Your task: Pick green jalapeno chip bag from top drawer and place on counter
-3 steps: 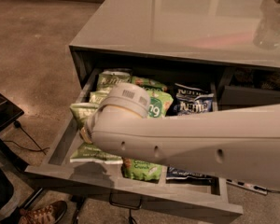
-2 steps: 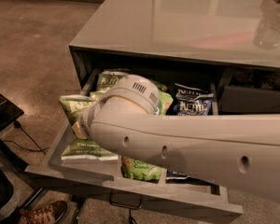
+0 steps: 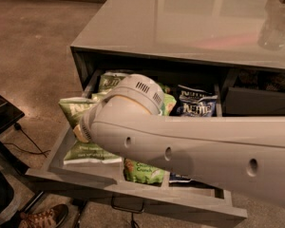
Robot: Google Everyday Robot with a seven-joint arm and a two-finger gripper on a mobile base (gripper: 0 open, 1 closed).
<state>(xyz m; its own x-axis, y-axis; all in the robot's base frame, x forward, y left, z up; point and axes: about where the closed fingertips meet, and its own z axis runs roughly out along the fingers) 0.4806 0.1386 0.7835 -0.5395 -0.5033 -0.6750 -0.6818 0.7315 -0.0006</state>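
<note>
The top drawer (image 3: 133,194) is pulled open under the counter (image 3: 180,23). My arm reaches across it from the right. My gripper (image 3: 82,129) is at the arm's left end, over the drawer's left lane, mostly hidden behind the wrist. A green jalapeno chip bag (image 3: 72,109) hangs at the gripper, raised above the drawer's left wall. Its lower end shows below the wrist, and another light-green bag (image 3: 88,152) lies at the back of the left lane.
A deeper-green bag (image 3: 143,171) lies in the middle lane and blue Kettle bags (image 3: 195,106) behind the arm. A clear object (image 3: 275,30) stands on the counter's right. A dark stand (image 3: 2,110), a cable and a shoe (image 3: 42,217) are on the floor to the left.
The arm has lifted. The light-green bag at the gripper has risen with it out of the left lane and now overhangs the drawer's left wall.
</note>
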